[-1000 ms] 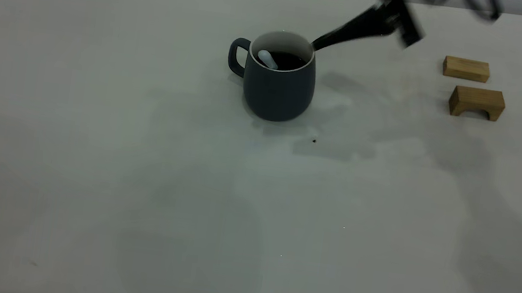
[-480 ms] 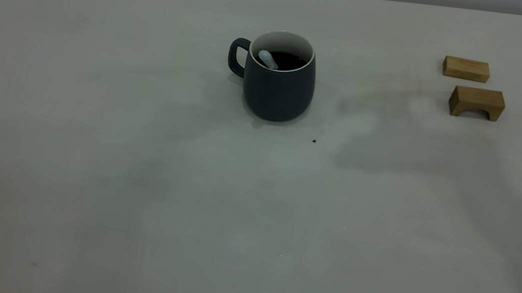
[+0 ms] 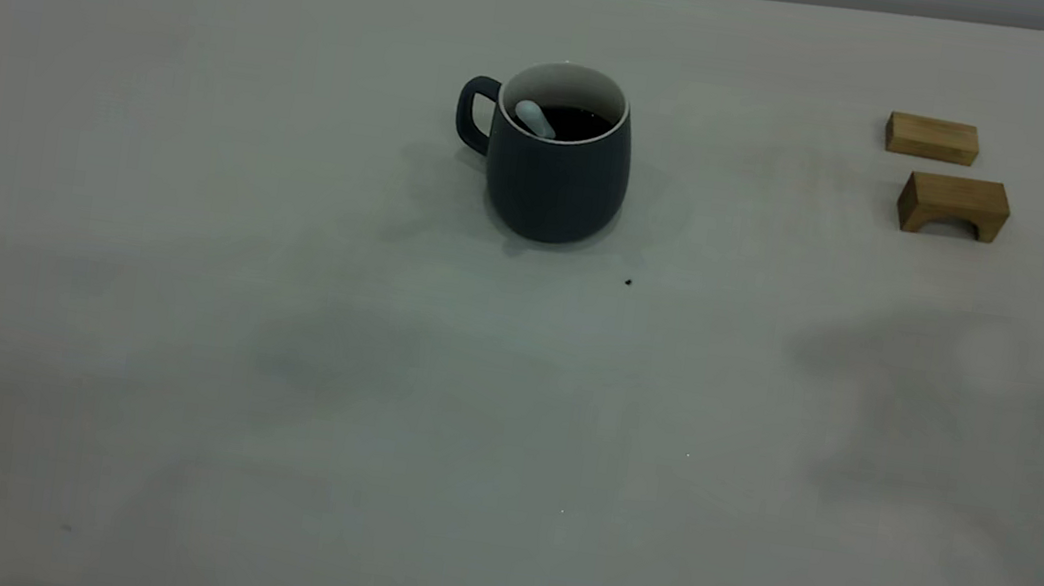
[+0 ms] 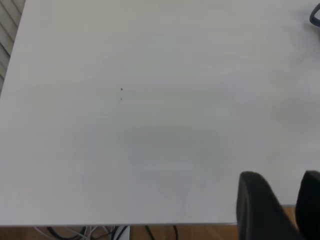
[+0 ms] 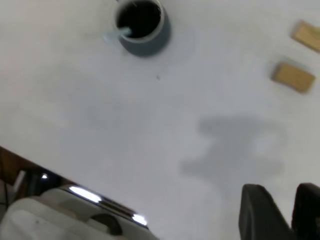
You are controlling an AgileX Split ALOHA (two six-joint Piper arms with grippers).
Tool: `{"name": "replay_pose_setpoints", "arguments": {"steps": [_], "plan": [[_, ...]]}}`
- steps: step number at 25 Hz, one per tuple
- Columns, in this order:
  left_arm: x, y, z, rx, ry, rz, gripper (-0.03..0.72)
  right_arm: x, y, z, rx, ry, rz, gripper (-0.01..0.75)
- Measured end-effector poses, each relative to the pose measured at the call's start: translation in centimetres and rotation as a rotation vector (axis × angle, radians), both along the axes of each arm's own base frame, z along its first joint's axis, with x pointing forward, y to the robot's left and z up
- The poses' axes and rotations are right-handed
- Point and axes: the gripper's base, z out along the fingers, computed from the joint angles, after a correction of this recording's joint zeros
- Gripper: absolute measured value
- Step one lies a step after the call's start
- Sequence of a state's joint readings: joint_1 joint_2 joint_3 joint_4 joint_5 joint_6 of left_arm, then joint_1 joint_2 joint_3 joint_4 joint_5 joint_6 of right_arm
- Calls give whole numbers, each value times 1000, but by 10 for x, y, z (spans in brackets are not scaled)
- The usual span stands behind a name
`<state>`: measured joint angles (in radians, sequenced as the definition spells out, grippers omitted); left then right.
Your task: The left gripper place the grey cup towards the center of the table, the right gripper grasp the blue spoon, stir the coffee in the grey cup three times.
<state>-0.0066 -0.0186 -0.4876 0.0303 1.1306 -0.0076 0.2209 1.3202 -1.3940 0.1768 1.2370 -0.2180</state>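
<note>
The grey cup (image 3: pixel 557 177) stands upright on the table (image 3: pixel 272 351), a little back of centre, with its handle to the left. Dark coffee (image 3: pixel 577 121) fills it. The blue spoon (image 3: pixel 535 118) leans inside against the rim on the handle side, with nothing holding it. In the right wrist view the cup (image 5: pixel 145 37) and the spoon (image 5: pixel 114 35) lie far off. The right gripper (image 5: pixel 280 187) hangs high above the table, its fingers close together and empty. The left gripper (image 4: pixel 282 175) sits over the table's edge, fingers likewise close and empty. Neither arm shows in the exterior view.
Two wooden blocks lie at the back right, a flat one (image 3: pixel 932 138) and an arched one (image 3: pixel 954 204). A black speck (image 3: pixel 628 282) marks the table in front of the cup. A grey-white device (image 5: pixel 50 215) sits beyond the table's edge.
One second ago the right gripper was open beside the cup's rim. It has since pulled away out of the exterior view. Its shadow has slid to the right. The spoon stays in the cup.
</note>
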Motion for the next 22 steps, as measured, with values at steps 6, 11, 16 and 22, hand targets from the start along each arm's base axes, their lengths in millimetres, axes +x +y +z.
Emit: {"name": "replay_pose_setpoints", "arguments": {"steps": [6,11,16,22], "plan": [[0,0,0,0,0,0,262,-72,-18,-10,-9,-34,-5,201],[0,0,0,0,0,0,262,-143,-30,-31,44,-96,0,205],[0,0,0,0,0,0,262,-196,-44,-60,61,-189,-21,211],[0,0,0,0,0,0,262,-227,-53,-95,43,-276,-128,219]]}}
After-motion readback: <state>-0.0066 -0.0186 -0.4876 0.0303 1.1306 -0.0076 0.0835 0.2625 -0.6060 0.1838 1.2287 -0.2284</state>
